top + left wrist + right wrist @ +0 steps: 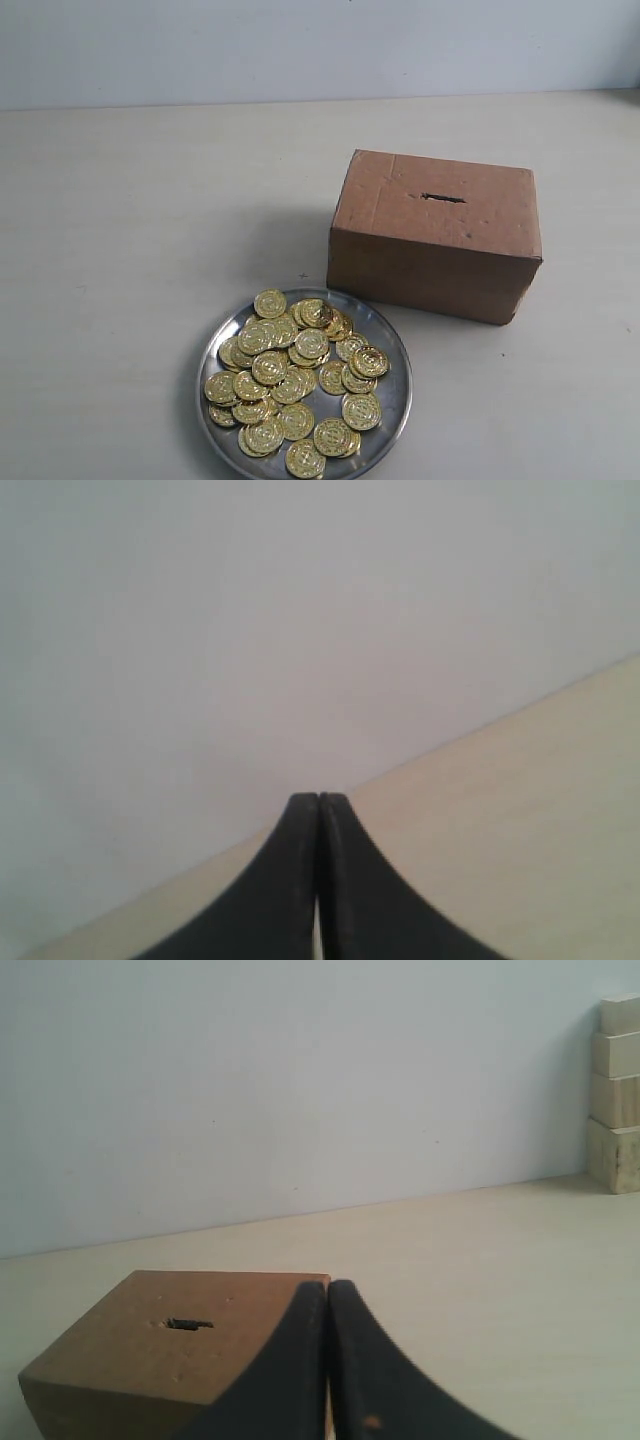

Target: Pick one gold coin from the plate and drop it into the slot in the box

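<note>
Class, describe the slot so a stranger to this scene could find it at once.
On the pale table stands a brown box, beside a plate of gold coins. On its top face lies the slot: a short dark slit, the only one in plain cardboard.

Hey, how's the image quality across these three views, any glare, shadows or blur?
Exterior view: even soft light, a faint shadow left of the box, mild glare on the coins and plate. Left wrist view: the shut end effector looks soft, too near to focus. Right wrist view: the slot reads clearly.
</note>
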